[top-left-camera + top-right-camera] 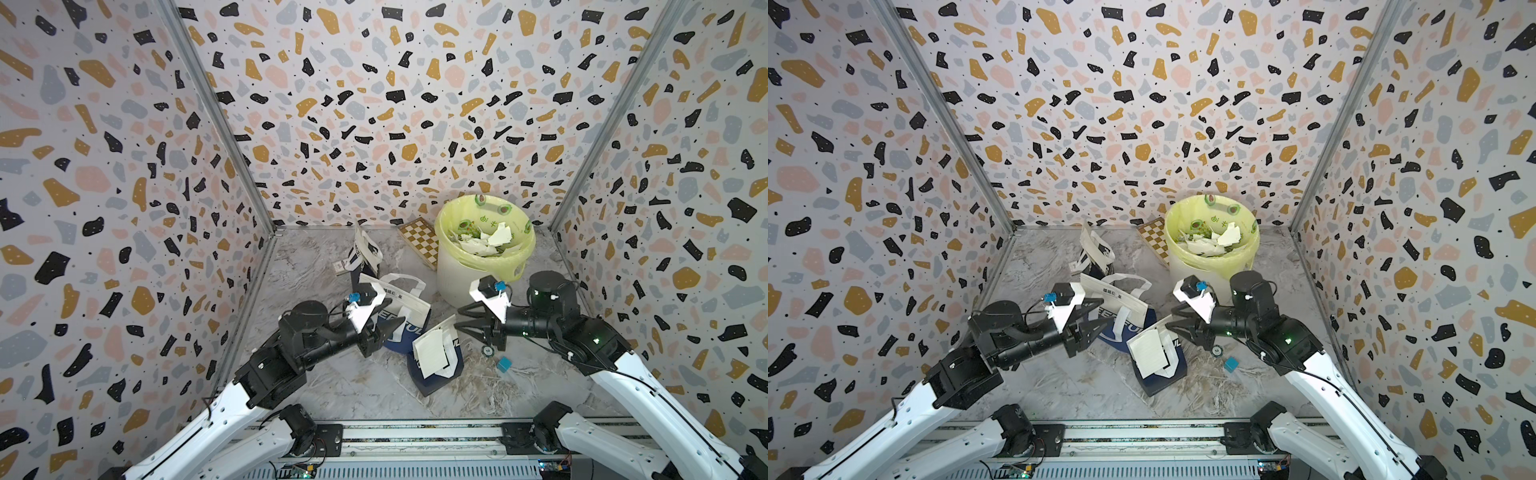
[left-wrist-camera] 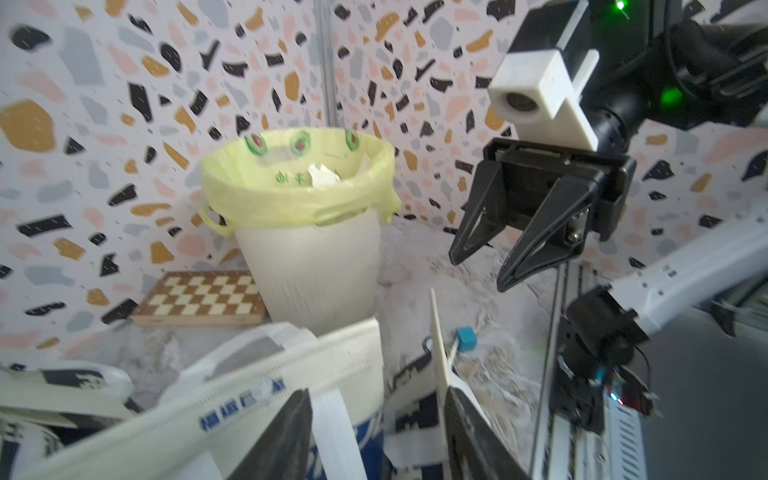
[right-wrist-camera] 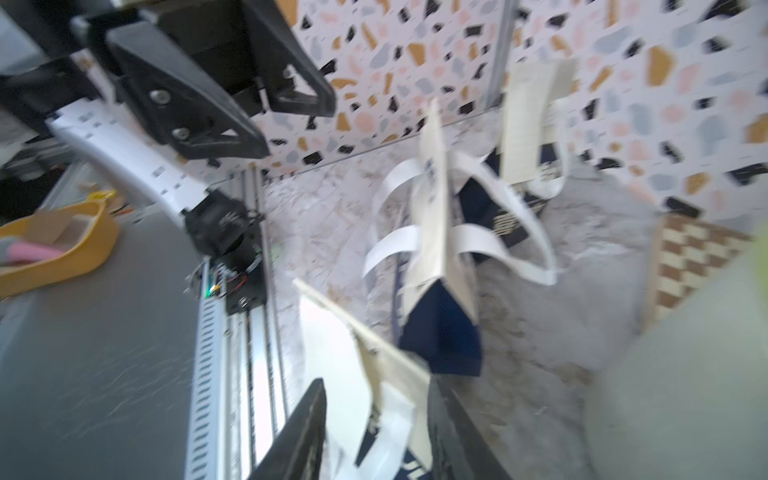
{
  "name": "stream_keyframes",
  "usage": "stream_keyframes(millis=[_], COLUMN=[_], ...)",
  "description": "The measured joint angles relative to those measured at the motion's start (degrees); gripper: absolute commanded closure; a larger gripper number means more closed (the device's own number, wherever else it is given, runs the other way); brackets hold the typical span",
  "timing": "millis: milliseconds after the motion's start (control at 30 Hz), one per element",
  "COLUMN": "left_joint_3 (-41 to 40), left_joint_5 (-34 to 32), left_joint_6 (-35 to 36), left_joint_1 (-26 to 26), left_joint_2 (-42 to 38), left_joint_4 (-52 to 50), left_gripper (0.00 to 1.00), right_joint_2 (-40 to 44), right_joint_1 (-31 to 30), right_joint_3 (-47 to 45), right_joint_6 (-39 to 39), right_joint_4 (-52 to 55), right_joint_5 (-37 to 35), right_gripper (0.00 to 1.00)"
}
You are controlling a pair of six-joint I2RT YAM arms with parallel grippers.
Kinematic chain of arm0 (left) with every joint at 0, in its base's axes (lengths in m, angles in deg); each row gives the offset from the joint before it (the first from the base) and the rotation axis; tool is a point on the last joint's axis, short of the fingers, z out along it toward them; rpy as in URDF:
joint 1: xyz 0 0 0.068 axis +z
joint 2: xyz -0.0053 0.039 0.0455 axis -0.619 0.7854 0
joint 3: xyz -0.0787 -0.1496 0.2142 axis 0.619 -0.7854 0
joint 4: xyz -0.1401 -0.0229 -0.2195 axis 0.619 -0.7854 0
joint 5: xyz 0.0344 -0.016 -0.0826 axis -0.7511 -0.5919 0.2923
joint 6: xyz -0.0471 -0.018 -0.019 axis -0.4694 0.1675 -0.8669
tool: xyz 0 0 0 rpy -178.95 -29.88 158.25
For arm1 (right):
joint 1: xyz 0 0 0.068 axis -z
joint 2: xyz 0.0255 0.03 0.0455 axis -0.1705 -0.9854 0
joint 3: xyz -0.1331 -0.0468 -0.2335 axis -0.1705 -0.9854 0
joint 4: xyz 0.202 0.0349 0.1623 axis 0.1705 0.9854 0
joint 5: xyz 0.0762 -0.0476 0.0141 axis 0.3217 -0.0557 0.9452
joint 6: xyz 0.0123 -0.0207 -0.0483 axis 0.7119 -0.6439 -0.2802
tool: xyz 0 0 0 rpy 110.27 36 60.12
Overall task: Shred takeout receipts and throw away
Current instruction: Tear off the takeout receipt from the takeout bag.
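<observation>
Just below frame centre, the left gripper (image 1: 395, 328) and right gripper (image 1: 459, 319) hang with jaws apart, empty, either side of the takeout receipt (image 1: 430, 353) lying on a tote bag (image 1: 424, 384). Risk: closing jaws catch a bag handle along with the paper.

A receipt (image 1: 1148, 348) is lying on a navy tote bag (image 1: 1158, 384), the left claw (image 1: 1104, 312) and right claw (image 1: 1170, 318) hovering beside it, jaws parted.

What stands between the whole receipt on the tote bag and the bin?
Only the right pincer, hanging open above the table between the receipt and the bin. Nothing else shows there.
</observation>
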Motion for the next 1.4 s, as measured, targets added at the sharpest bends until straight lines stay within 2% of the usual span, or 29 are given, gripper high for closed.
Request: stream_keyframes(millis=[133, 233, 467, 567, 700, 933, 1233, 1300, 1400], left_joint_3=[-5.46, -8.35, -10.10, -10.10, -10.08, -9.88, -9.90, -10.01, -10.14], left_joint_5=[4.46, 7.13, 10.03, 10.93, 12.52, 14.78, 14.80, 14.62, 14.40], left_joint_6=[-1.40, -2.10, -2.64, -2.03, -0.42, 1.22, 0.92, 0.74, 0.48], left_joint_1=[-0.02, -0.02, -0.02, -0.02, -0.02, -0.02, -0.11, -0.17, -0.33], left_joint_2=[-1.75, -0.48, 3.30, 5.42, 9.11, 13.22, 12.74, 12.72, 12.44], left_joint_4=[-1.38, -0.68, 2.58, 4.61, 6.62, 8.52, 12.00, 12.59, 12.83], left_gripper=[0.49, 0.51, 0.51, 0.52, 0.60, 0.74, 0.81, 0.83, 0.81], right_joint_2=[0.22, 0.28, 0.52, 0.48, -0.50, -4.55, -5.95, -6.45, -6.78], right_joint_1=[-4.22, -4.61, -4.61, -4.61, -4.61, -4.61, -4.61, -4.61, -4.61], right_joint_3=[-6.32, -9.75, -11.63, -11.76, -11.76, -11.72, -11.78, -11.93, -12.44], right_joint_6=[-1.86, -1.92, -1.44, -0.79, 0.00, -0.33, -0.24, 0.26, 1.14], right_joint_4=[-0.20, -1.68, -6.93, -9.27, -12.96, -15.10, -16.33, -17.33, -18.64], right_joint_5=[1.92, 1.38, -3.10, -5.27, -5.86, -1.05, 5.01, 5.49, 5.35], right_gripper=[0.58, 0.58, 0.58, 0.54, 0.54, 0.56, 0.65, 0.73, 0.92])
